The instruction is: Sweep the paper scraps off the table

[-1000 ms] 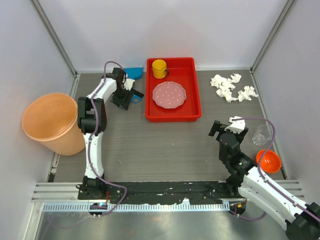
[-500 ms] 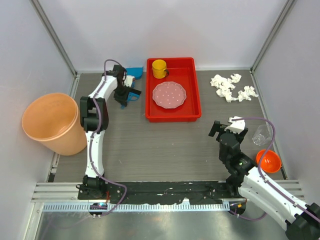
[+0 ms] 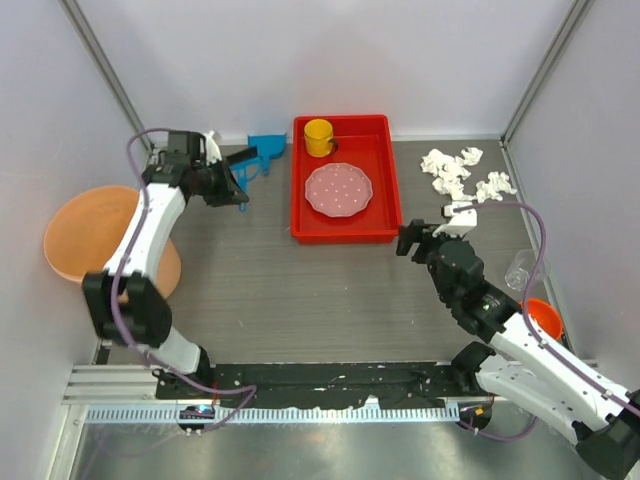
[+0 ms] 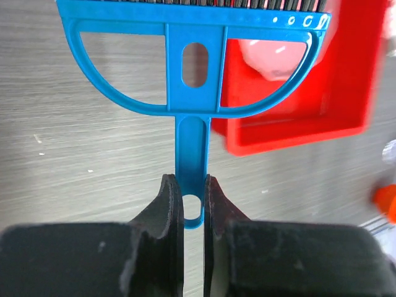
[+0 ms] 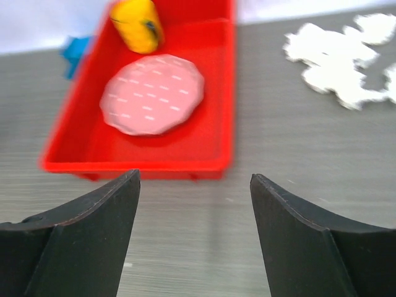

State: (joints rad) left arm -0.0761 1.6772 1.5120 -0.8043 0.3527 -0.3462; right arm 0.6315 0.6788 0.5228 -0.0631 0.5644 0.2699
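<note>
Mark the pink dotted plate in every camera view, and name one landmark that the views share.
Top external: the pink dotted plate lies inside the red tray, centre, toward the back.
Left wrist: the plate is a blurred pink patch at upper right, seen through the frame of the blue brush.
Right wrist: the plate sits left of centre, in the upper half.
Shared landmark: the red tray around it.

Bright, even, diffuse light fills the overhead view, leaving only faint soft shadows beside the red rectangular plastic tray (image 3: 345,236) on the dark wood-grain counter (image 3: 300,290). Both wrist views are blurred: the tray smears, and the crumpled white paper scraps (image 5: 337,52) wash out.
</note>
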